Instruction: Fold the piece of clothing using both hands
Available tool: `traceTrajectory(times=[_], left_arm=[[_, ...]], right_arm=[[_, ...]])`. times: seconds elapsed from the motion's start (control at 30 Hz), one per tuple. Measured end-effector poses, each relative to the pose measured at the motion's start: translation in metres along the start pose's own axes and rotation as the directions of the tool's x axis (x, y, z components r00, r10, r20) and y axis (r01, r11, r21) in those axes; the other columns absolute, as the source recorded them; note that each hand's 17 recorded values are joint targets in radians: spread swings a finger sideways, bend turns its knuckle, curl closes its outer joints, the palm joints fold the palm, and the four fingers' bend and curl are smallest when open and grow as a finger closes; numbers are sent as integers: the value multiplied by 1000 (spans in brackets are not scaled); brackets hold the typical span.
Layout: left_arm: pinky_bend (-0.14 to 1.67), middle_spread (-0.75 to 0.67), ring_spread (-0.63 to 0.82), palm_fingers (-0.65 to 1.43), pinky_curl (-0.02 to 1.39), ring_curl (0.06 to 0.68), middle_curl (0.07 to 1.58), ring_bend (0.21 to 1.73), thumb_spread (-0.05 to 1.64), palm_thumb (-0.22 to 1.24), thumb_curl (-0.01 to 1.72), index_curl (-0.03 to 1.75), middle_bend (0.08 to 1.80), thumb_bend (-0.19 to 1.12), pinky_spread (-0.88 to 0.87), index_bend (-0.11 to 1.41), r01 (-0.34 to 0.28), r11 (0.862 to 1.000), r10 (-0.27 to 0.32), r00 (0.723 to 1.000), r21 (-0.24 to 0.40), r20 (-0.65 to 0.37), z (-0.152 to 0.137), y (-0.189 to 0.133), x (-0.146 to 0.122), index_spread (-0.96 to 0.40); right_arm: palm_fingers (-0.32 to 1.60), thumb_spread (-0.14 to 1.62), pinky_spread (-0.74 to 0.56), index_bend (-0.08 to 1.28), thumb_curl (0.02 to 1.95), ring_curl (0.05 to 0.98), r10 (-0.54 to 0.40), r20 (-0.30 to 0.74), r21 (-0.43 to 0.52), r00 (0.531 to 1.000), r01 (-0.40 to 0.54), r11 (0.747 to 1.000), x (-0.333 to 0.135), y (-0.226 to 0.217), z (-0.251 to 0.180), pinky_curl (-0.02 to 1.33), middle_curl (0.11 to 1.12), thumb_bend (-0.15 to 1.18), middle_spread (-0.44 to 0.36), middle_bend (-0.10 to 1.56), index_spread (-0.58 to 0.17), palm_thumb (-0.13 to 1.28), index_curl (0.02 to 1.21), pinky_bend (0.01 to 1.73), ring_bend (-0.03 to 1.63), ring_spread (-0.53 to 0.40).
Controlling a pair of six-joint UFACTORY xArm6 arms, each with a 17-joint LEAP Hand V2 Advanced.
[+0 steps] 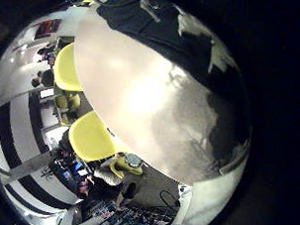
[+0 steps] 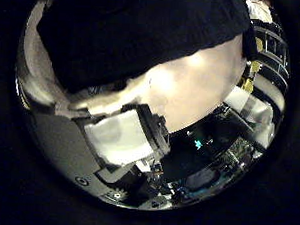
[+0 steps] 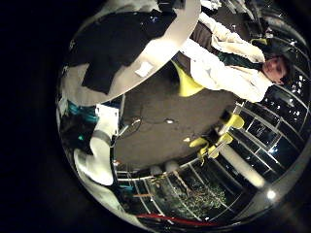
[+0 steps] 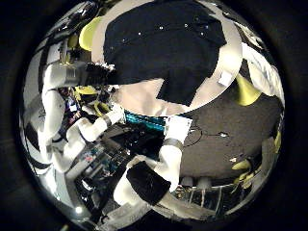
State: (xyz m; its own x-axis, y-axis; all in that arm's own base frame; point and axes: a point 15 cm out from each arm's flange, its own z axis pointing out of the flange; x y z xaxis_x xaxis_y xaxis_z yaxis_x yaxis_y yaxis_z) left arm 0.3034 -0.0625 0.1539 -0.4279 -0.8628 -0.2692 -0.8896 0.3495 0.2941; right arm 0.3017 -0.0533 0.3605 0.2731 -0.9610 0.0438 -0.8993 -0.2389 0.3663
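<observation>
Black clothing (image 4: pixel 168 48) lies spread flat on the round table (image 4: pixel 223 72), filling the upper middle of the right thumb side palm view and reaching toward the table's edge. The right palm looks down on it from well above, the left from close over it, neither touching. One hand (image 4: pixel 96 82) hovers beside the garment's edge, its fingers loosely curled and empty; which hand it is, and the other's fingers, I cannot tell.

All four views are palm cams. Left little-finger cam looks along the table (image 1: pixel 141 87), garment (image 1: pixel 163 29) at its far end. Left thumb cam sits close over the garment (image 2: pixel 133 32), table (image 2: pixel 196 80) edge beyond. Both right cams hang off the table (image 3: pixel 160 58), farther back; the thumb one sees the whole garment (image 4: pixel 168 48). All share garment on table.
</observation>
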Motion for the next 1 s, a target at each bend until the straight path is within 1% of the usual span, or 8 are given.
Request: traceTrajectory(times=[0.17,0.23,0.33,0.43,0.57,0.73,0.83,1.0], left_arm=[[988,-497,-467,1151,534,480,809,1270,1051,785,474,783,907,89,-623,445,19,996,-18,1000,85,-14,-33,-13,-6,-558],[1032,-514,-466,1120,556,495,839,1298,1051,799,497,837,932,78,-636,464,20,995,-19,1000,94,-13,-44,-16,-8,-594],[1069,-532,-462,1087,577,511,879,1332,1056,807,522,914,956,56,-640,477,14,996,-13,1000,82,-15,-58,-16,-11,-639],[1098,-545,-458,1067,593,519,910,1349,1062,815,544,985,966,36,-641,473,3,999,-2,1000,54,-25,-68,-15,-10,-674],[1117,-559,-450,1046,605,526,944,1362,1068,825,568,1074,966,11,-641,457,-3,1000,4,1000,29,-28,-77,-15,-11,-706],[1124,-570,-450,1040,613,529,979,1370,1067,830,592,1168,961,-10,-640,424,-1,1000,2,1000,26,-28,-93,-18,-16,-734],[1125,-575,-451,1039,615,529,993,1372,1067,829,601,1209,956,-12,-640,406,0,1000,1,999,23,-35,-105,-21,-18,-744],[1123,-585,-452,1042,618,527,1018,1371,1068,827,616,1286,940,-13,-640,368,-17,1000,16,999,-20,-50,-116,-23,-20,-759]], right_arm=[[142,1153,334,155,251,239,-6,4,-19,1000,7,1000,2,3,7,257,355,-20,16,207,-364,254,265,549,604,116],[160,1154,332,153,253,239,-8,12,-29,1000,8,1000,4,4,12,254,360,-16,9,222,-364,260,263,544,605,111],[205,1167,318,143,256,244,-21,31,-46,999,22,999,7,5,23,253,366,-13,-5,246,-360,280,257,552,633,81],[234,1171,277,145,276,252,-41,52,-71,998,45,996,11,3,43,257,369,13,-26,253,-353,371,255,574,660,45],[233,1168,239,150,289,261,-50,71,-97,996,57,994,12,-3,80,257,374,0,-46,262,-341,434,257,580,681,10],[221,1142,206,148,303,264,-67,77,-108,995,75,991,5,-15,137,253,384,-15,-55,294,-316,484,257,585,689,-18],[202,1130,198,142,309,264,-71,70,-92,995,78,993,4,-22,153,252,389,-16,-57,312,-300,501,256,584,687,-24],[158,1108,199,151,317,262,-85,44,-28,995,87,996,5,-45,176,250,387,-18,-47,305,-292,523,258,585,668,-14]])
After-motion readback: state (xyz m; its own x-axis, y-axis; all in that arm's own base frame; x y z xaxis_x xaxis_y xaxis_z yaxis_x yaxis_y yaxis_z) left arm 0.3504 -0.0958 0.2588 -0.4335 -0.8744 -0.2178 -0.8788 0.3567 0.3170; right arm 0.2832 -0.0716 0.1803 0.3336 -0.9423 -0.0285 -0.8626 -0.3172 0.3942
